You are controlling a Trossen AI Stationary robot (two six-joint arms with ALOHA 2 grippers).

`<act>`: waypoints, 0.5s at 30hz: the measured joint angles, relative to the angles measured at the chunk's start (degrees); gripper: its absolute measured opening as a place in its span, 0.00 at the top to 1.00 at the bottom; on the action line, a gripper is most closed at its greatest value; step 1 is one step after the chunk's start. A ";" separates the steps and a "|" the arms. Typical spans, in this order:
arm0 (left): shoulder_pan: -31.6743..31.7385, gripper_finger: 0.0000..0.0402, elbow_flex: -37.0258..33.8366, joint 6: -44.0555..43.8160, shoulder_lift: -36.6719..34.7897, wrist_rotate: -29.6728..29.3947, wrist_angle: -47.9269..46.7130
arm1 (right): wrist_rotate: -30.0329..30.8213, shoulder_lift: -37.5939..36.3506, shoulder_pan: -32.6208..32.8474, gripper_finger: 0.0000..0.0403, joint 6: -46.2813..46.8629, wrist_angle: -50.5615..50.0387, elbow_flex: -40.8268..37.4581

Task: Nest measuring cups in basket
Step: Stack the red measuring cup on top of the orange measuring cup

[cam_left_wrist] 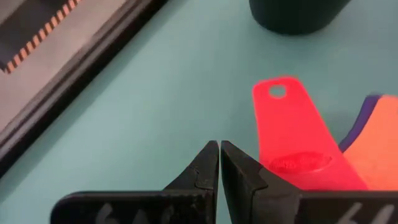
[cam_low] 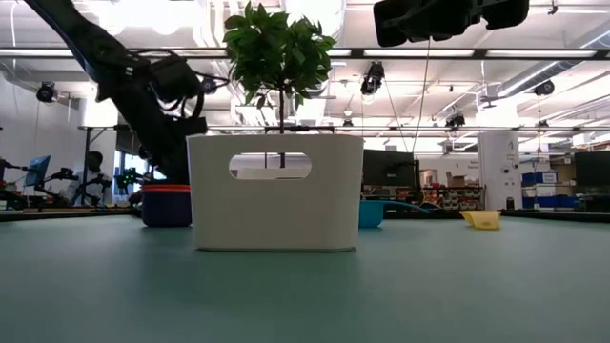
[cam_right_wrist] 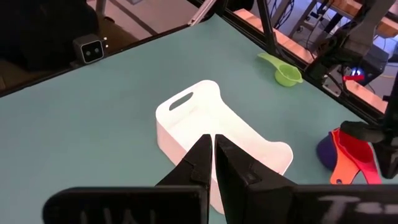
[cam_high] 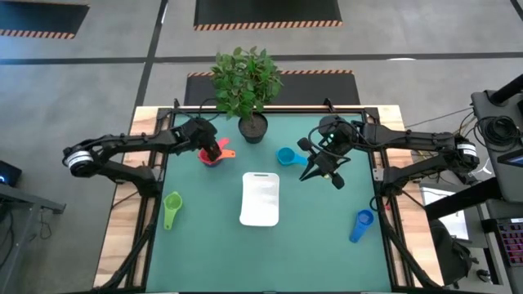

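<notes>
**Measuring cups scattered around an empty basket**

Measuring cups lie spread over the green table (cam_high: 204, 245). The white basket (cam_high: 260, 198) sits at its centre with nothing visible inside. A green cup (cam_high: 172, 207) lies to the basket's left, a blue cup (cam_high: 360, 225) to its right, a teal cup (cam_high: 287, 155) beyond it near the potted plant (cam_high: 247, 86). Red (cam_left_wrist: 292, 143), orange (cam_left_wrist: 376, 149) and purple cups sit stacked under the left gripper (cam_left_wrist: 219, 163), whose jaws are pressed together, holding nothing. The right gripper (cam_right_wrist: 211, 155) hovers over the table to the basket's right, jaws likewise together and empty. A yellow cup (cam_low: 481, 220) shows in the low view.
</notes>
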 joint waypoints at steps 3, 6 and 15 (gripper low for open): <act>-0.01 1.00 0.00 0.29 1.03 0.96 0.96 | 0.02 0.00 0.00 0.98 0.00 0.00 0.00; -0.01 1.00 0.03 1.00 1.54 2.47 1.43 | 0.02 0.00 0.00 0.98 -0.02 -0.05 0.00; 0.01 1.00 0.03 4.36 1.14 9.10 1.57 | 0.00 0.00 0.00 0.98 -0.15 -0.08 -0.01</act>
